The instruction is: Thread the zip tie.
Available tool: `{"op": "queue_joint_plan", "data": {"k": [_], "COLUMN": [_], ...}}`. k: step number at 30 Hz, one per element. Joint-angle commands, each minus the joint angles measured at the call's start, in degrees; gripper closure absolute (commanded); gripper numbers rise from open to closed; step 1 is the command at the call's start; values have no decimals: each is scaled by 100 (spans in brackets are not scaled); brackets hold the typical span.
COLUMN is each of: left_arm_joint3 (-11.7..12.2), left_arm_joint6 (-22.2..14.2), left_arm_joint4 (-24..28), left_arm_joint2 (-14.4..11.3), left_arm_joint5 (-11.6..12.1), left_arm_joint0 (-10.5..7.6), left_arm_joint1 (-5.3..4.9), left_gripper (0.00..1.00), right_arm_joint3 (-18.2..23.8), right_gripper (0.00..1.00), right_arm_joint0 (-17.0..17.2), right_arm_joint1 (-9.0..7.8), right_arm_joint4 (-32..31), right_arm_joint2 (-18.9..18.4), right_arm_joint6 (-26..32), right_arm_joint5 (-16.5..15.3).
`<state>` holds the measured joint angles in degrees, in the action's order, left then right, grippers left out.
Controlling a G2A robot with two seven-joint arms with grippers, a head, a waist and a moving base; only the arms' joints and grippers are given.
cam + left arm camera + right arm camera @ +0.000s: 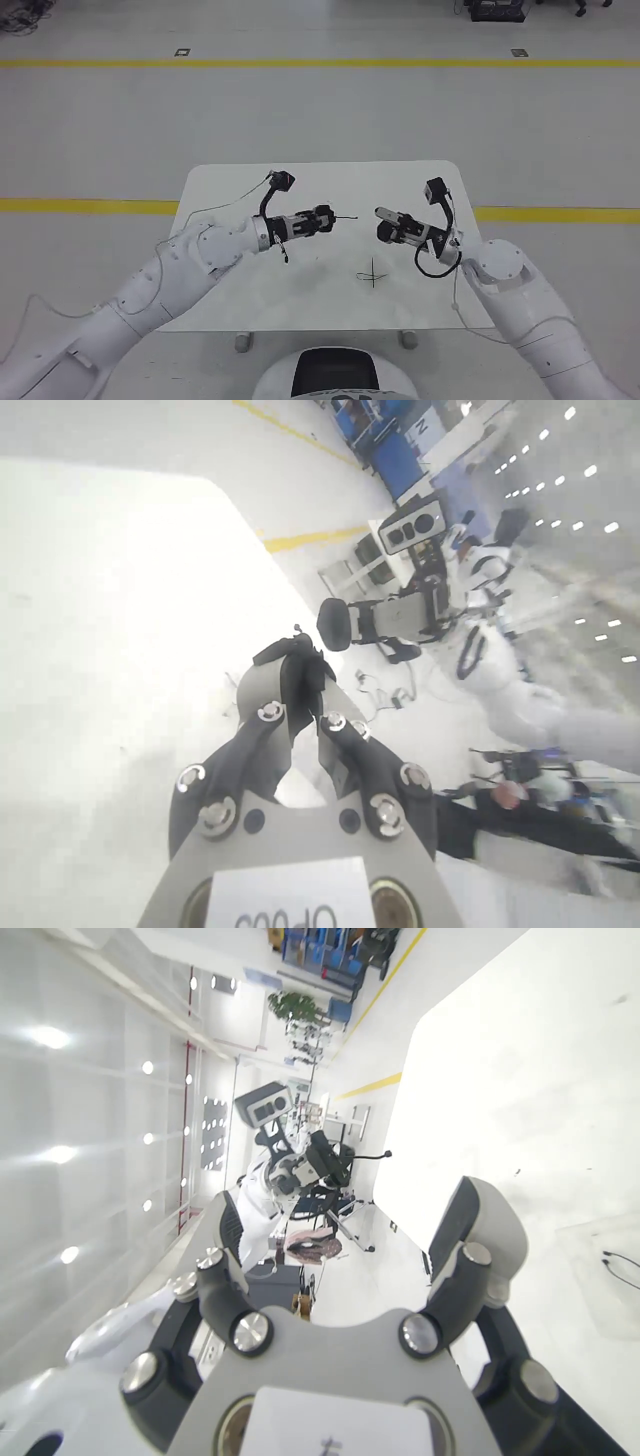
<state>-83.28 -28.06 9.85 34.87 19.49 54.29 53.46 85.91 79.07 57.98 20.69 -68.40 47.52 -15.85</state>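
Tie point(345, 217) is poking out of our left gripper point(328, 217), clamped tight on it over the table point(300, 185); our right gripper point(382, 224) is gaping wide, holding nothing, near the tip.

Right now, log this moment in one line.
left gripper: shut on zip tie, above table | right gripper: open, empty, apart from it | threading: not done

Left arm point(170, 285) is bent at the elbow over the tabletop. The black-and-grey left tool point(300, 657) is level, fingers pinched on a thin black zip tie point(346, 217). Right arm point(520, 290) mirrors it. The right tool point(345, 1200) faces the left with fingers point(457, 1220) spread wide. The tools are near each other, not touching.
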Motion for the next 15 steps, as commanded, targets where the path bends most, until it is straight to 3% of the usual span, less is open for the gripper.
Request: {"op": "queue_joint_plan", "data": {"k": [1,4,9,12,15], "left_arm_joint3": [101,224,474,531,537], "left_arm_joint6": [-390,-759,-1157,-1177,-1156], "left_arm_joint4": [645,1118,1524,1634,1591], "left_arm_joint2": [38,96,195,297,309], "left_arm_joint5": [-1,-1,-1,-1,-1], "left_arm_joint0": [-21,-27,-46,-41,-41], "left_arm_joint1": [49,125,258,329,335], "left_gripper": [100,100,100,100,100], "right_arm_joint3": [-356,-648,-992,-1055,-1055], "right_gripper": [0,0,0,0,0], "right_arm_joint0": [-145,-392,-695,-762,-762], "right_arm_joint1": [1,38,181,226,226], "right_arm_joint4": [380,601,505,569,569], "right_arm_joint2": [-29,-40,12,26,26], "right_arm_joint6": [689,1352,1728,1925,1925], "right_arm_joint5": [-363,-363,-363,-363,-363]}}
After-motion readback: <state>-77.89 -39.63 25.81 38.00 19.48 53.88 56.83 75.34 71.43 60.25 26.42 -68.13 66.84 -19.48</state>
